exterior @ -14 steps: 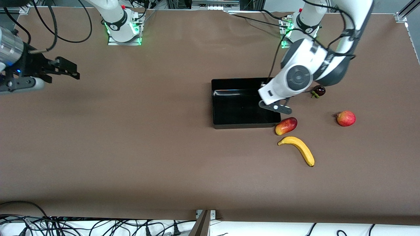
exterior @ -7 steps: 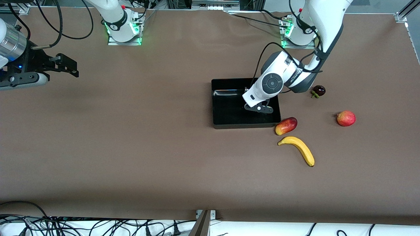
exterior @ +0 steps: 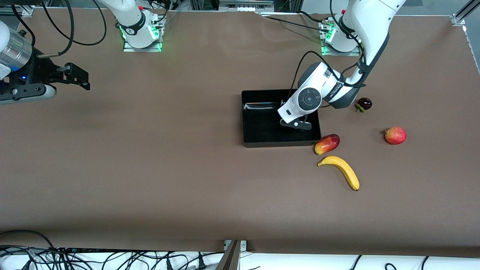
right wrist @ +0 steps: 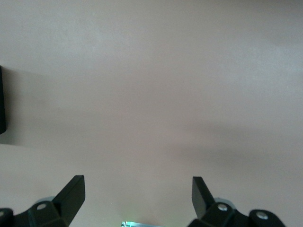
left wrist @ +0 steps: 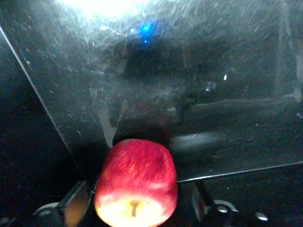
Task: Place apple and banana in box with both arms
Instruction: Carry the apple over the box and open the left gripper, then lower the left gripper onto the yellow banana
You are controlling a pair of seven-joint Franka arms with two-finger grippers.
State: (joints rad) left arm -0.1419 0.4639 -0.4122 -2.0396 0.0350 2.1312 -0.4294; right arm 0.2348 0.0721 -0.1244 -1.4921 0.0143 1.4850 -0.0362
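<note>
The apple (left wrist: pixel 136 182) is inside the box (exterior: pixel 262 129) now, down low by its floor. You can see it only in the left wrist view, because the arm hides it from the front. It sits between the left gripper's (exterior: pixel 296 124) fingers (left wrist: pixel 75 201), and there is a gap on each side of it. So the fingers are open and do not squeeze it any more. You cannot tell if the apple is already lying on the floor of the box.

A second ago this gripper was up over the corner of the box. It has come down into the box since then. That looks like the drop, so the apple part is likely done.

The banana (exterior: pixel 340 170) has not moved. It lies on the desk (exterior: pixel 168 168) outside the box, nearer to the front camera than the box. A mango (exterior: pixel 327 144) lies between it and the box corner.

The right gripper (exterior: pixel 84 78) waits over bare desk, well apart from the box, at the right arm's end. Its fingers are open and hold nothing. The banana is your next job.
</note>
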